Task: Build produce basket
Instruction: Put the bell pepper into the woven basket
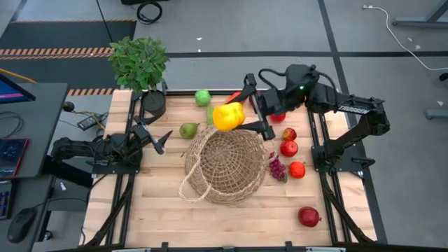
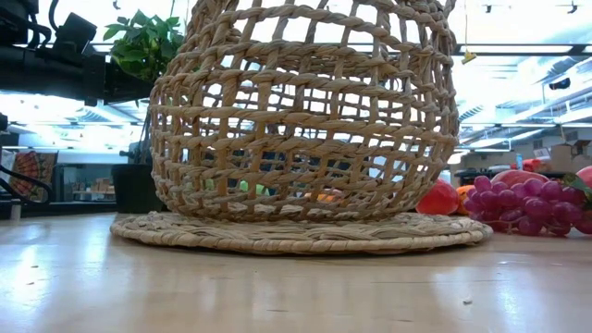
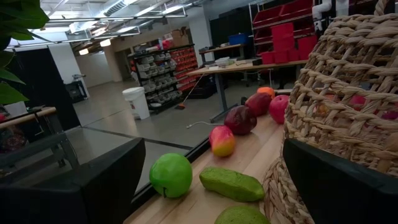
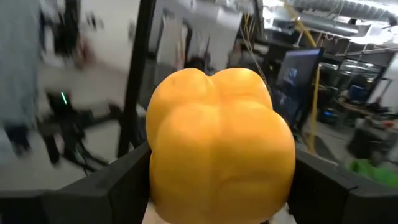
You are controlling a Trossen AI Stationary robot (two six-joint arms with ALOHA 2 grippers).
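Basket sits flat on the table, not tipped sideways.

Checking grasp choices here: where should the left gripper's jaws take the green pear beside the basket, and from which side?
Likely across the pear's wide belly, coming from the left gripper's side. It lies on the table just left of the basket, so that side is open while the basket wall crowds the other. The right gripper already holds the yellow pepper.

basket (image 1: 225, 166) mid-table, grapes (image 1: 277, 169) right of it, pear (image 1: 188, 130) left-behind
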